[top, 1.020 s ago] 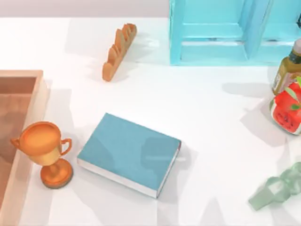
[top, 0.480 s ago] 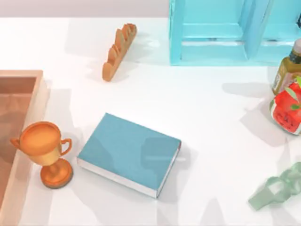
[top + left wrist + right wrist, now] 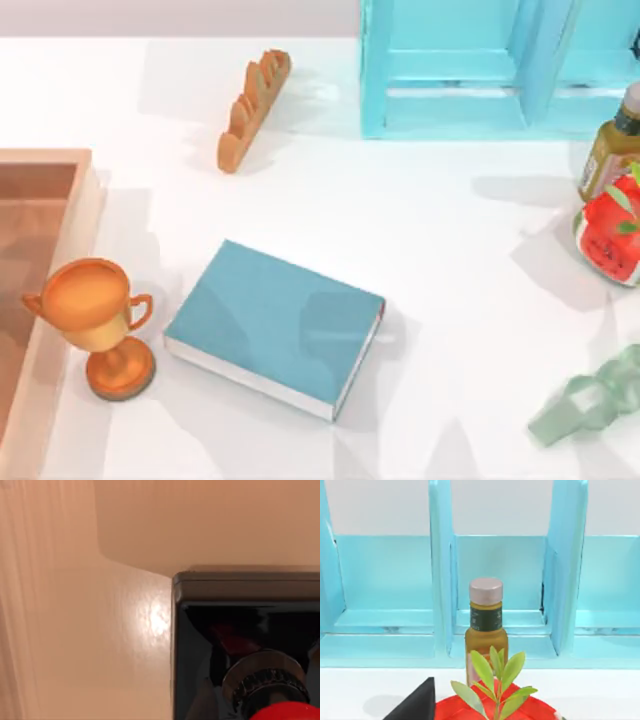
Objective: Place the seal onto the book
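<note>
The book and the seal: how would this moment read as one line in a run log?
book: flat on table, top bare | seal: close under left wrist camera, over wooden surface | step: seal not yet on book

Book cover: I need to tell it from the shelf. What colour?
Plain teal-blue book, white page edges; clearest in the top view.

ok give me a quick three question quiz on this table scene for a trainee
1. True or false: the book lies flat on the table with nothing on its cover.
2. Which thing stands nearest the book's left end? A) trophy B) oil bottle C) strawberry jar
3. Fill in: in the left wrist view, the seal has a black base and a ___ knob.

Key: 1 true; 2 A; 3 red
</note>
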`<state>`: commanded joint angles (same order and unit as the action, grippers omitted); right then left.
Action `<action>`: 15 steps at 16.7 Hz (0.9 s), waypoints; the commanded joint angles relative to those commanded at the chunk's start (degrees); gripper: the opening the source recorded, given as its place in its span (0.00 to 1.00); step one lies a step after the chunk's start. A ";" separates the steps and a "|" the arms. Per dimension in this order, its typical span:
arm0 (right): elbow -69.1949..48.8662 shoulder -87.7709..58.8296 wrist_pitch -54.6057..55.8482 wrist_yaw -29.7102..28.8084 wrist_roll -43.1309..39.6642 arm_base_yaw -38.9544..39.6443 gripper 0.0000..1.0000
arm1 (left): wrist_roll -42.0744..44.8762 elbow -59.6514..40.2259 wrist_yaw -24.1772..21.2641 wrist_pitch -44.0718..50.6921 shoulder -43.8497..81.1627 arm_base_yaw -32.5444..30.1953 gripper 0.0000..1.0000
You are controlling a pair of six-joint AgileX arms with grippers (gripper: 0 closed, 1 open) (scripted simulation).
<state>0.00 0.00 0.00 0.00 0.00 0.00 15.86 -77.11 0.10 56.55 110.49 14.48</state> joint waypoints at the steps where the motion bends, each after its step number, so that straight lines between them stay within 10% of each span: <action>1: 0.00 0.00 0.00 0.00 0.00 0.00 1.00 | -1.27 -1.36 0.00 1.36 -0.04 -0.98 0.00; 15: 0.00 0.00 0.00 0.00 0.00 0.00 1.00 | -24.30 -27.05 0.04 32.07 -4.97 -24.49 0.00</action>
<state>0.00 0.00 0.00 0.00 0.00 0.00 -8.44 -104.15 0.14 88.63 105.52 -10.01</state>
